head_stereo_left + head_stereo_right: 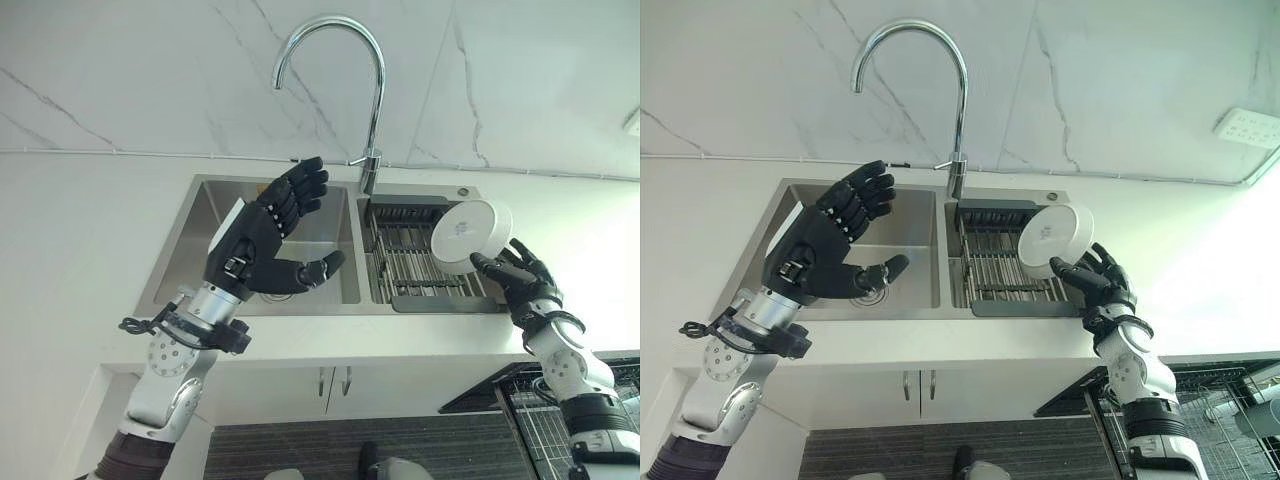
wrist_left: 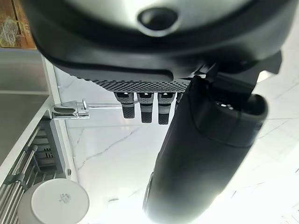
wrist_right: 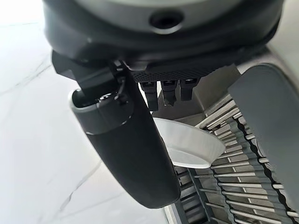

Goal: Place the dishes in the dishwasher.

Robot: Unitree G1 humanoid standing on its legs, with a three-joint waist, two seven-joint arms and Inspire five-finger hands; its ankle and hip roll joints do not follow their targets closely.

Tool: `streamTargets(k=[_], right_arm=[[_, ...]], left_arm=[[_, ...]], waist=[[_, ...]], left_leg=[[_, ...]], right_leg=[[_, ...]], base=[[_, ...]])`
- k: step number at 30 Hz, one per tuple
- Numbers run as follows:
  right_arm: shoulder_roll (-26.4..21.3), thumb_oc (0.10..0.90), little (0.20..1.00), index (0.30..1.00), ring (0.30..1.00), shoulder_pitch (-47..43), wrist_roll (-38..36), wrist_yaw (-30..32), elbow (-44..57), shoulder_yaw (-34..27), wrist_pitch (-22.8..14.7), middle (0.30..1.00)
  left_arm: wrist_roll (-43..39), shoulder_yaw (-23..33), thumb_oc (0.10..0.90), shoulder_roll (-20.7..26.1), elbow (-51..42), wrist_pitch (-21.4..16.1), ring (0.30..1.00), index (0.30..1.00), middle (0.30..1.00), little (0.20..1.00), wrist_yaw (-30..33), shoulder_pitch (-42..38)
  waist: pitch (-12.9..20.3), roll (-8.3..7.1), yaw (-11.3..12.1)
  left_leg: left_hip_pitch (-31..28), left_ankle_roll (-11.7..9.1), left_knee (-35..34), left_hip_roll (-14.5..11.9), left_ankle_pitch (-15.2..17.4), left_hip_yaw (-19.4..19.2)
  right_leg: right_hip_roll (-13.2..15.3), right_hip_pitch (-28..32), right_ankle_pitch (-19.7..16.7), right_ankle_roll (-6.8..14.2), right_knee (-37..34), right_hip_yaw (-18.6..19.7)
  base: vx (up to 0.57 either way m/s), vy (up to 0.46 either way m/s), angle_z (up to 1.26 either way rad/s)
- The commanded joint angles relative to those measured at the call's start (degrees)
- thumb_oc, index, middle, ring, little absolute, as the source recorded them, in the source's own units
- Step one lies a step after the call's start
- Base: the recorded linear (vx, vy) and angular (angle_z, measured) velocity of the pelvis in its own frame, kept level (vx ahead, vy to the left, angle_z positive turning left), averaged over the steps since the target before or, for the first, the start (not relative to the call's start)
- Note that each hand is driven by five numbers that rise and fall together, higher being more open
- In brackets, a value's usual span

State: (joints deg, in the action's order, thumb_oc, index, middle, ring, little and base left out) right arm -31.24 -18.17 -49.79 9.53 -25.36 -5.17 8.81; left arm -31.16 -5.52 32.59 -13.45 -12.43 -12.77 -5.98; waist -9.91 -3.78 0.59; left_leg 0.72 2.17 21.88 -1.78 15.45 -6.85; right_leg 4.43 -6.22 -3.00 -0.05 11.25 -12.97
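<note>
Bowl at my open right hand, right of centre in the head views, over the drying rack.

The white bowl is tipped on edge with its base facing the camera; my right thumb and fingers are open around its lower rim, and it rests leaning in the rack's metal bars in the right basin of the sink. My left hand is raised at centre left above the left basin, fingers spread and straight, holding nothing. The tap arches at upper centre against the marble wall. A dishwasher basket shows at the lower right corner.
</note>
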Motion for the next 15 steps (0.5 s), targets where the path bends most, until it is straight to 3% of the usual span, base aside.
streamTargets(k=[1,15], right_arm=[[-6.2,0.800,0.900,0.900,0.900,-8.7,-1.5,-1.6,0.5,-1.7,-4.5,0.900],[-9.5,0.800,0.900,0.900,0.900,-12.3,-2.7,-3.2,-5.3,-0.8,-3.8,0.900]], left_arm=[[-1.8,-1.0,0.800,1.2,-4.5,-4.3,0.900,0.900,0.900,0.900,1.1,-6.0],[-2.5,-1.1,0.800,2.4,-4.5,-4.4,0.900,0.900,0.900,0.900,1.6,-5.4]], waist=[[2.6,0.37,1.6],[2.5,0.45,3.0]], left_leg=[[-4.3,-1.4,-4.7,-0.6,4.9,0.1],[-3.9,-1.9,-4.7,-0.7,4.2,0.4]], right_leg=[[3.0,1.0,10.6,6.5,5.9,-2.0],[3.2,1.9,11.3,6.2,5.9,-2.8]], base=[[0.01,0.002,0.04],[0.01,0.003,0.01]])
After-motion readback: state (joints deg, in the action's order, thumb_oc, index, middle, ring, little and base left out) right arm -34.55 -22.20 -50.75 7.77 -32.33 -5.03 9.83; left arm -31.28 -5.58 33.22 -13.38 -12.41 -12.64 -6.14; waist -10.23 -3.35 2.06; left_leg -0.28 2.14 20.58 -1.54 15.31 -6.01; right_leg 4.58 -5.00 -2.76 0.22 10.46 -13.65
